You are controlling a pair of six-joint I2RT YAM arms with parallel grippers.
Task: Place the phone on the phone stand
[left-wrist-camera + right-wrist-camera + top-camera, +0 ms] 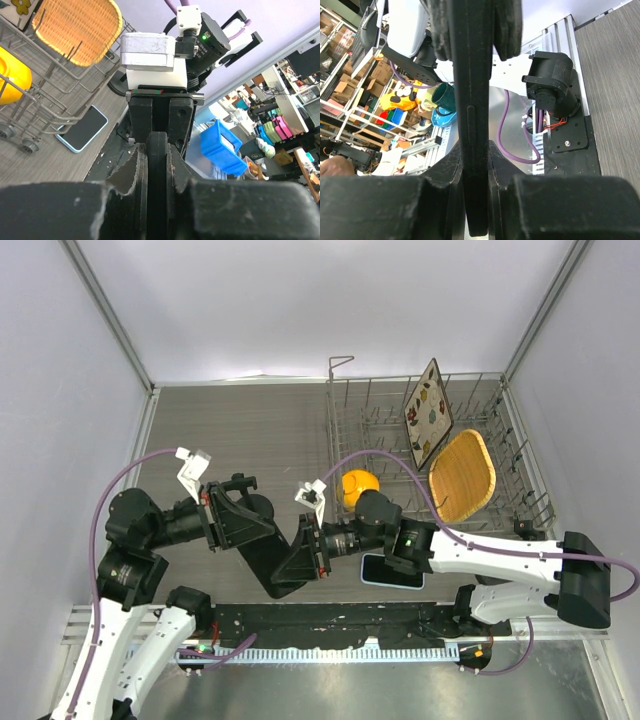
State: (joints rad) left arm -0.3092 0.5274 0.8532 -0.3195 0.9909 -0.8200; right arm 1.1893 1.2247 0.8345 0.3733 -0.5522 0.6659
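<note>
The left gripper point(258, 525) is squeezed tight on one edge of the phone stand point(270, 570), a thin, flat, black thing. The right gripper point(292, 560) pinches its other side. The phone point(392, 571) lies flat on the table point(230, 430) near the dish rack point(380, 430). It has a dark face and a light blue rim.

The wire dish rack point(372, 430) holds 3 things — patterned tray point(427, 412), woven plate point(462, 476), yellow bowl point(359, 486).

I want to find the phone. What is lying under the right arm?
A phone with a light blue edge lies flat on the table, dark screen up. The right arm covers its far part in the top view.
</note>
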